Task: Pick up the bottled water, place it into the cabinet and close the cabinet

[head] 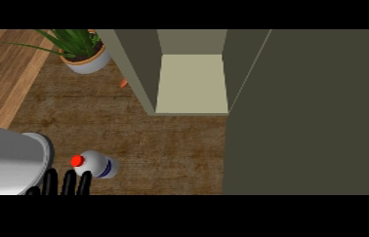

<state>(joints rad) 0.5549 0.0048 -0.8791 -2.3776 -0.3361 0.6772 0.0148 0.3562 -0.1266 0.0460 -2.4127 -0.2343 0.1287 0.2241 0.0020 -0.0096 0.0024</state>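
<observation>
Right now the bottled water [96, 164] stands upright on the brown table [158, 138], near its front-left corner; white body w/ a blue band and a red cap. Left hand [65, 182] shows at the front edge, just beside the bottle on its near-left side. Black fingers [69, 180] point up, fairly straight and slightly spread, tips next to the cap; they aren't curled round the bottle, nothing held. Can't tell if they touch it. Grey container [18, 160] fills the lower-left of the view. Right hand isn't visible.

Cabinet [191, 80] sits toward the back-middle of the table, open, pale shelf showing inside. Its dark door [302, 114] is swung out and covers the whole right side. Potted plant [83, 50] in a light pot stands at the back-left, well apart from the bottle. Small orange bit [124, 83] peeks out by the cabinet's left wall, too hidden to ID.
</observation>
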